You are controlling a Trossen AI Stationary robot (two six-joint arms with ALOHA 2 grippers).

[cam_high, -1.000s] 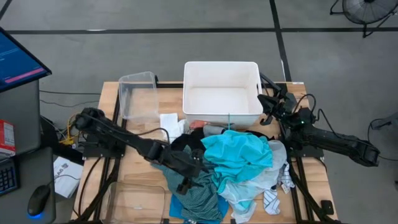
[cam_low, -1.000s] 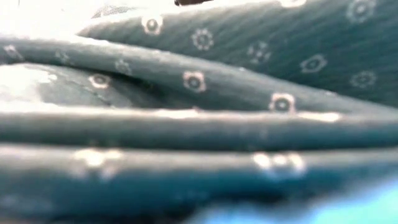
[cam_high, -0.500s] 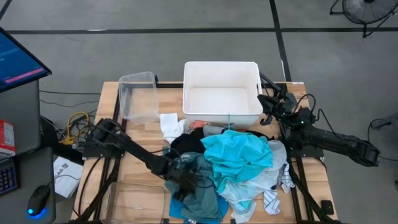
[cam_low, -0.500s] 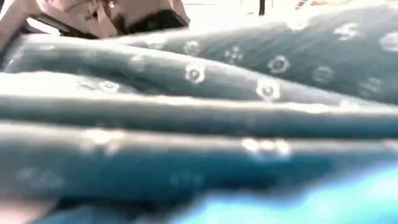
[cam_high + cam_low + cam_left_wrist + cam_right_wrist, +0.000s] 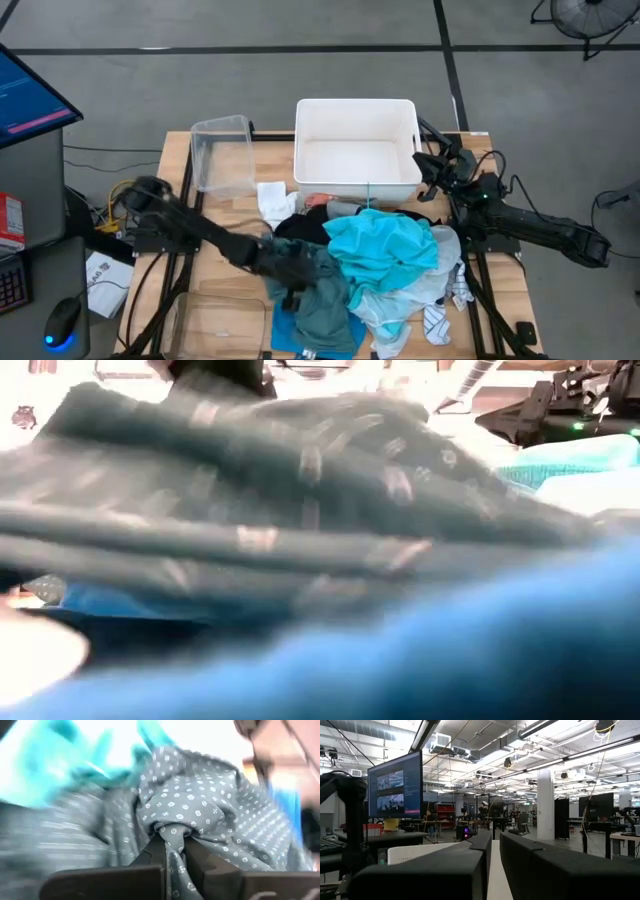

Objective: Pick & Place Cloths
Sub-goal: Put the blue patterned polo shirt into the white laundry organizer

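Note:
The cloths lie heaped on the table's near right half. A turquoise one (image 5: 380,245) is on top, with a black one (image 5: 300,232) behind it. A dotted teal-green one (image 5: 325,310) lies at the near edge over a bright blue one (image 5: 290,335). In the low view the teal-green cloth (image 5: 250,490) and the blue cloth (image 5: 450,650) fill the picture. My left gripper (image 5: 293,278) is shut on the teal-green cloth at the pile's left side. My right gripper (image 5: 430,165) waits by the white tub's right wall, tipped upward and shut on nothing, with only a thin slit between its fingers (image 5: 485,855). My left gripper pinches a gathered bunch (image 5: 172,836) of the teal-green cloth between its two fingers (image 5: 154,854), several layers crumpled together. The fingers slant downward, coming from the table's left. The bunch stands up in a knot just past the fingers. The rest of the cloth trails slack onto the pile.
The white tub (image 5: 356,105) stands at the far middle, with a clear bin (image 5: 222,155) to its left. Another clear bin (image 5: 220,320) is at the near left. A white cloth (image 5: 275,200) and a striped sock (image 5: 437,322) lie at the pile's edges. Bare wood shows at the left.
My left gripper has dipped into the teal-green cloth, rolled, and gone from open to shut on it. The cloth's folds have gathered toward the fingers and risen. In the low view more of the blue cloth beneath has come into sight.

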